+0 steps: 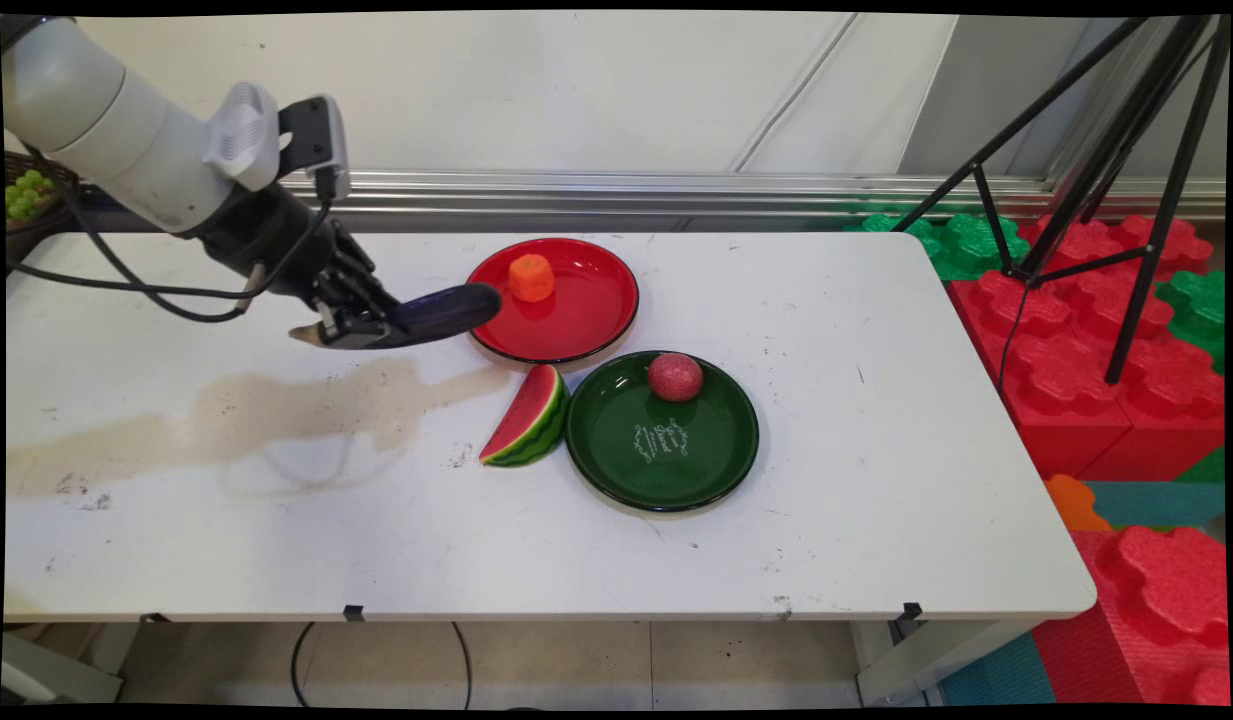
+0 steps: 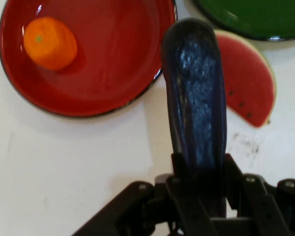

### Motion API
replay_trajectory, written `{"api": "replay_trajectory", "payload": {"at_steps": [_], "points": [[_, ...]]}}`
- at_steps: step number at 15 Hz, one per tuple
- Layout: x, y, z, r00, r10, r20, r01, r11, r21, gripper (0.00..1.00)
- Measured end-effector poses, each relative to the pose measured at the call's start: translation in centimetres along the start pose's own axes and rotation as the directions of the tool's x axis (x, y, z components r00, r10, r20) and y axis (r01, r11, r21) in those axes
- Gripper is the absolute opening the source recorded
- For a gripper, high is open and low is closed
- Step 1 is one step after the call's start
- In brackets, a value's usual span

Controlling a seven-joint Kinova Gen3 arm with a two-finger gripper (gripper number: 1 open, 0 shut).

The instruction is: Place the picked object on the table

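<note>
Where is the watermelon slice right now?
In the main view the red-and-green watermelon wedge lies on the white table, left of and against the dark green plate, just below the glossy red plate.

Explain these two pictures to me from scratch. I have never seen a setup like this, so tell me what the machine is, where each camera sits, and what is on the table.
The machine is a white robot arm with a black two-fingered tool at its end. The wide picture comes from a fixed camera above the white table. The close picture comes from a camera on the arm's hand, looking along the tool.

The tool is shut on a dark purple eggplant, which points toward a red plate. An orange fruit sits on that plate. Beside it is a green plate with a reddish round fruit on it. A watermelon slice lies on the table against the green plate's left side.
</note>
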Motion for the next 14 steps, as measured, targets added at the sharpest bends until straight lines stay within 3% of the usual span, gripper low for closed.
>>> {"api": "replay_trajectory", "payload": {"at_steps": [6, 14], "points": [[-1.9, -0.5, 2.3, 0.997, 0.012, 0.078, -0.011, 1.000, -0.007, 0.00], [-2.7, -0.6, 6.6, 0.989, 0.040, 0.140, -0.035, 0.999, -0.040, 0.00]]}}
